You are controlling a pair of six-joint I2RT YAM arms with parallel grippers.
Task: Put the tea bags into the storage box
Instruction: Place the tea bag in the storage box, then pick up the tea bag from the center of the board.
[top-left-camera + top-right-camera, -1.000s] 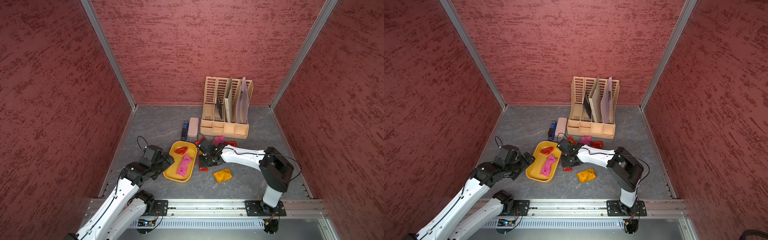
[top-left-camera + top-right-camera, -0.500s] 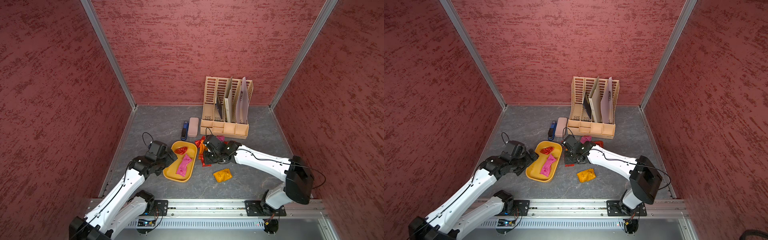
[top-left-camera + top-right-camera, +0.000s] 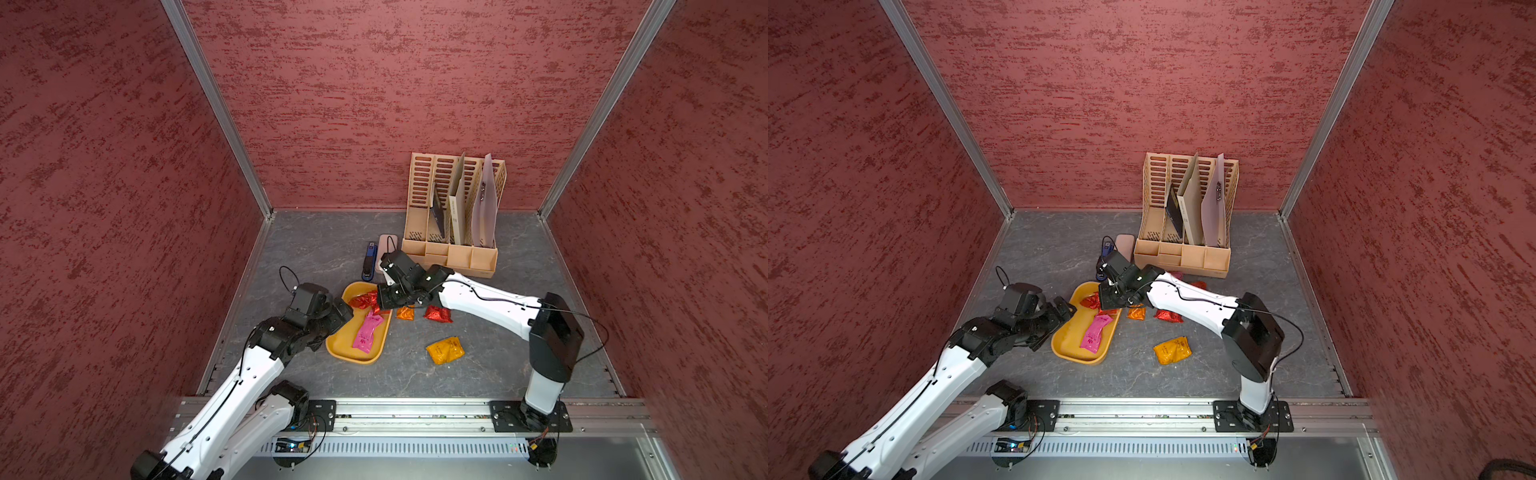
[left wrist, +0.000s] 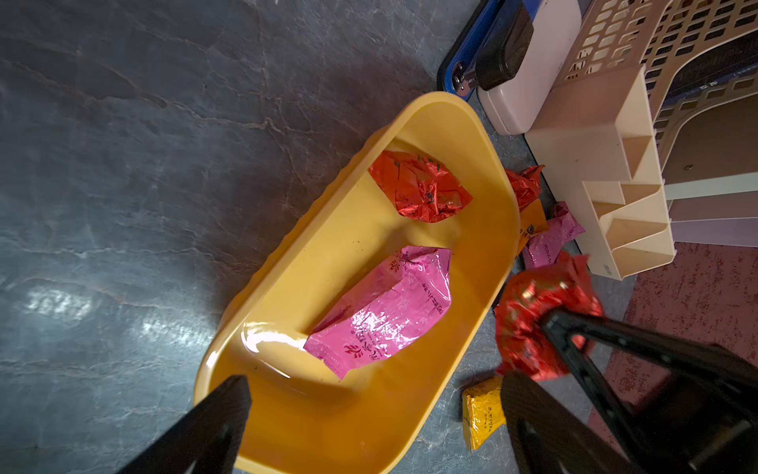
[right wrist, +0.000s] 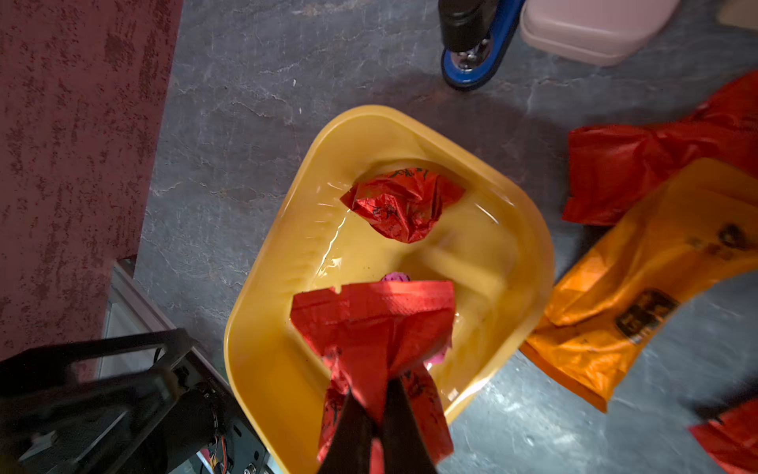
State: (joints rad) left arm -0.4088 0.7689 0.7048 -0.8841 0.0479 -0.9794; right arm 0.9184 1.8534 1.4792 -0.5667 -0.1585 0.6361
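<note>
In a top view my right end effector (image 3: 381, 299) hangs over the far end of the storage box (image 3: 338, 354); my left end effector (image 3: 345, 312) sits at its rim. Loose tea bags (image 3: 444, 350) lie on the counter (image 3: 316, 249) beside it, near the file organizer (image 3: 453, 254).

Left wrist: left fingers (image 4: 213, 422) spread, empty; a pink bag (image 4: 385, 303) lies in the box.

Right wrist: I am clenched on a red tea bag (image 5: 371, 324), bunched where I pinch it. Light, slippery foil, I judge; the left arm (image 5: 123, 402) crowds the rim.
</note>
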